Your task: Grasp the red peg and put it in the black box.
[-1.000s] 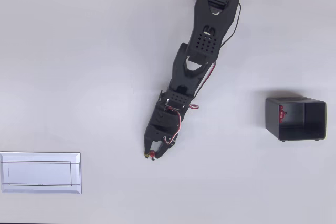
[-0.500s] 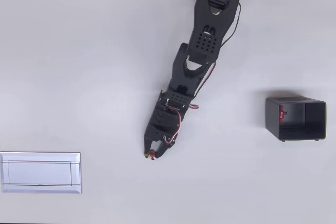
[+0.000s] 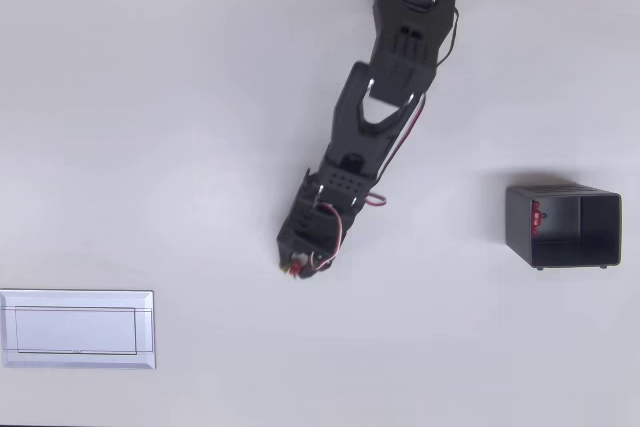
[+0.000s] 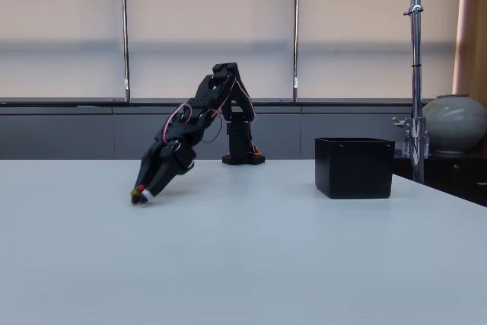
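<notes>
Jaws clenched on the red peg (image 4: 141,189), the black gripper (image 4: 138,196) hangs tilted just above the white table (image 4: 243,264), well apart from the black box (image 3: 563,226) at the overhead view's right and the white plate (image 3: 77,329) at lower left.

The tool (image 3: 296,266) pinches the red peg (image 3: 294,269) — well apart from the black box (image 3: 562,226).
</notes>
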Tool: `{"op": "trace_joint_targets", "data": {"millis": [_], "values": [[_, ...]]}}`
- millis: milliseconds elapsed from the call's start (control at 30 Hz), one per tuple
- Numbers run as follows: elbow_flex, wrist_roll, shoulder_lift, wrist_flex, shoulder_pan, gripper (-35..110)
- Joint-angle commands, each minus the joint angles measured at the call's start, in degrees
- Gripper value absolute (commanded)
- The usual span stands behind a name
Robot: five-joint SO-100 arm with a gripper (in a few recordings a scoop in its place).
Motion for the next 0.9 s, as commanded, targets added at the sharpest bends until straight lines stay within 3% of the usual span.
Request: {"op": "trace_joint_targets", "data": {"millis": [0,267,533,867], "values": [[-6.68,0.79,-23.82,5.45,-2.81,0],[-18.46,2.37,-42.01,3.78,-12.22,0],[-36.74,9.58,-47.55,-20.39,-22.68,0],[-41.66,12.13,-49.22,-30.94,-36.04,0]]}}
